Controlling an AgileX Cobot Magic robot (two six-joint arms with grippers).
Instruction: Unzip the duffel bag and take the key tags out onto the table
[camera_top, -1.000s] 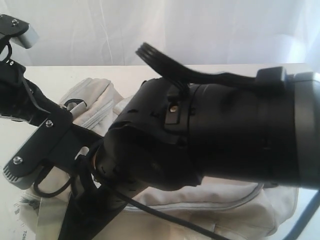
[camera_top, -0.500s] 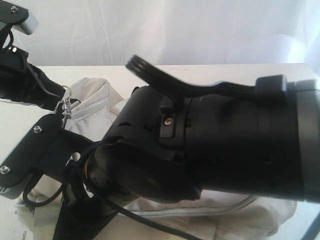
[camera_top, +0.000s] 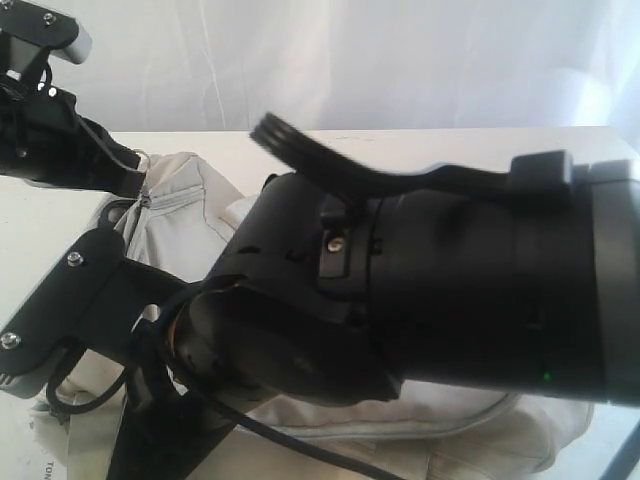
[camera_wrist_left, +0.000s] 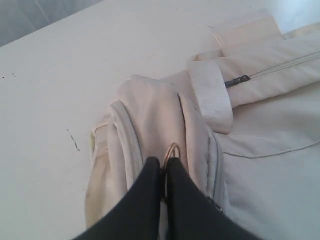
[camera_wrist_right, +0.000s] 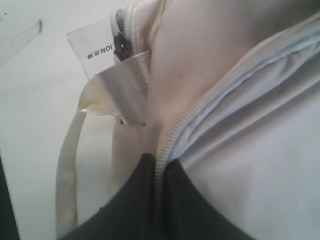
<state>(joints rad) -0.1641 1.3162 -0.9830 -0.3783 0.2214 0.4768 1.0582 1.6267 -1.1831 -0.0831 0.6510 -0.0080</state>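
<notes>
Well, the left gripper (camera_wrist_left: 163, 167) is pinched shut on a metal ring (camera_wrist_left: 172, 149) at the bunched end of the duffel bag (camera_wrist_left: 150, 115) lying on the table (camera_wrist_left: 60, 75), while the right gripper (camera_wrist_right: 159, 167) clamps its zipper (camera_wrist_right: 200, 107).

Cream duffel bag (camera_wrist_left: 260, 125), white table (camera_wrist_left: 75, 60)

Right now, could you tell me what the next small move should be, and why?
Probably the left claw should draw the metal ring it pinches along its track, while the right claw holds the zipper seam steady: the duffel bag looks zipped shut and no key tags show.
</notes>
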